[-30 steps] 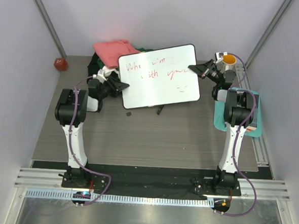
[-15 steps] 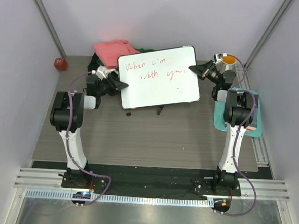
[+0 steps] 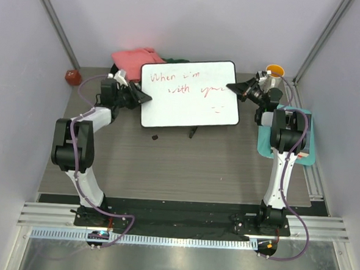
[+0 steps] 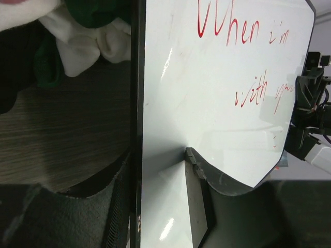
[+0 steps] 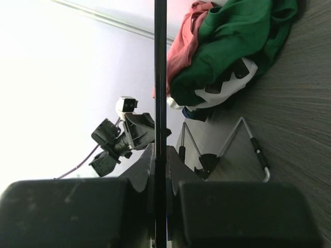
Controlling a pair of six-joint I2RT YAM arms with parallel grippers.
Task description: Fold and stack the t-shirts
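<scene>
Two arms pinching a whiteboard, shirts not touched yet

Left gripper point(image 3: 144, 98) is clamped on the whiteboard point(image 3: 188, 96) at its 9 o'clock edge and the right gripper point(image 3: 232, 87) is clamped tight on the edge around 2 o'clock, so both hands are full of board. The t-shirts point(image 3: 135, 60) are a crumpled heap at roughly 11 o'clock on the table point(image 3: 184, 166), partly tucked behind the board: salmon-pink on top, dark green point(image 5: 232, 28) and white point(image 4: 83, 44) bunched underneath. My worry is that the board is thin, hard and glossy and only held by its rim. If the arms get out of sync, I'd guess it twists out, lands on the soft pile or clips the orange mug point(image 3: 274, 71) at 1 o'clock. The wire stand point(image 5: 227, 150) underneath looks snaggy too.
</scene>
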